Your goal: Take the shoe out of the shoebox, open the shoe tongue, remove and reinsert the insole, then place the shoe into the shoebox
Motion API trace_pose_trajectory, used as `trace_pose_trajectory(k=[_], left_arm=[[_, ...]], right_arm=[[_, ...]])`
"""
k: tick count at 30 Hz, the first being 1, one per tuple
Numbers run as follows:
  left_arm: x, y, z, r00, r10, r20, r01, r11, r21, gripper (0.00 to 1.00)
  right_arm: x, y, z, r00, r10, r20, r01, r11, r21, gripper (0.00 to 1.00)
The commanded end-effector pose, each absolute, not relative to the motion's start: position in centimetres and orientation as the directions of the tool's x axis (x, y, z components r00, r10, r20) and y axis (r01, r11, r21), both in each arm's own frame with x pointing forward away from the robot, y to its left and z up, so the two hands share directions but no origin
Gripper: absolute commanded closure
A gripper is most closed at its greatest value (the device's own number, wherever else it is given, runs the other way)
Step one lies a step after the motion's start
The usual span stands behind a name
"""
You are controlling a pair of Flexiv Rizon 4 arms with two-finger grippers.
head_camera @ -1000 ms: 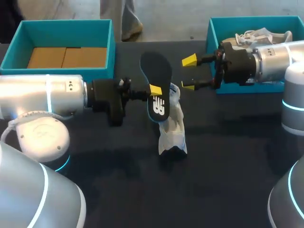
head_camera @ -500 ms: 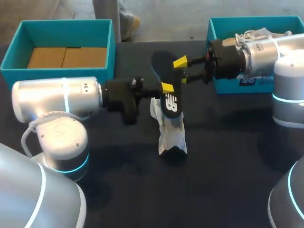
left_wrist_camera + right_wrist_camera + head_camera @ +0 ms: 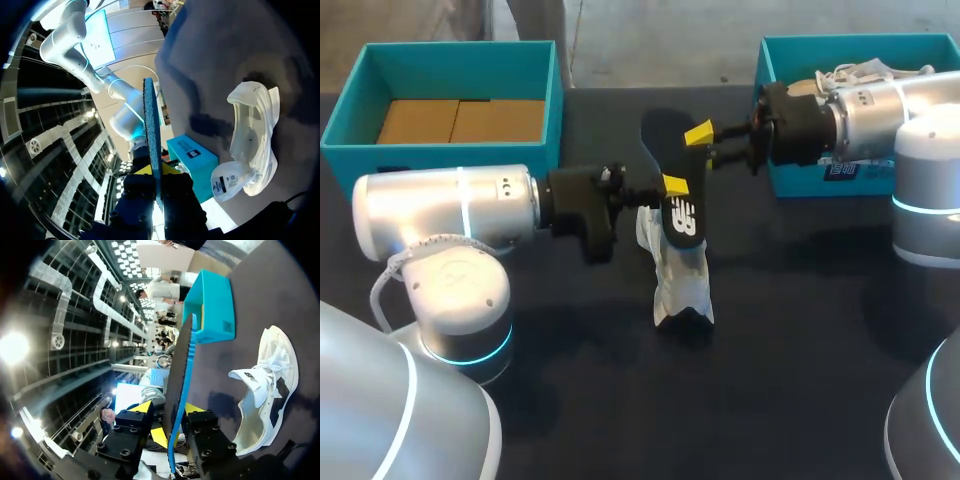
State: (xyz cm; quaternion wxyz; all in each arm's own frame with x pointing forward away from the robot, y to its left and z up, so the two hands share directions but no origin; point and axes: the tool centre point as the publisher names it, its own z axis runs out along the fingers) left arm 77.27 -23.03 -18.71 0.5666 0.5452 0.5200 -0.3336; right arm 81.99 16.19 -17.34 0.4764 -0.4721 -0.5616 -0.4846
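While the left gripper pinches the insole roughly level over the shoe mid-counter, the right gripper straddles its far half, likely for handover; clamped or not, I cannot tell.

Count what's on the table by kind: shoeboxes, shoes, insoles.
Teal shoeboxes: 2
Shoes: 2 (one boxed)
Black insole: 1
Total: 5
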Motion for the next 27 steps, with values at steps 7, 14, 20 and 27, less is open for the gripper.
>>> trace_pose_trajectory(k=[7, 14, 20, 27], left_arm=[[76.8, -23.6, -18.7, 0.242, 0.175, -0.954, 0.946, 0.177, 0.272, 1.0], [76.7, -23.8, -18.8, 0.23, 0.171, -0.958, 0.946, 0.193, 0.261, 1.0], [76.5, -23.0, -18.8, 0.204, 0.225, -0.953, 0.942, 0.219, 0.253, 0.0], [76.7, -20.6, -18.5, 0.178, 0.331, -0.927, 0.95, 0.189, 0.249, 0.0]], right_arm=[[82.1, 16.9, -17.7, -0.104, 0.057, 0.993, 0.991, 0.088, 0.099, 0.93], [82.0, 16.4, -17.8, -0.096, 0.061, 0.994, 0.993, 0.082, 0.09, 1.0], [82.1, 15.6, -18.7, -0.088, 0.062, 0.994, 0.993, 0.078, 0.083, 1.0], [82.6, 14.9, -19.5, -0.055, 0.089, 0.995, 0.995, 0.091, 0.047, 1.0]])
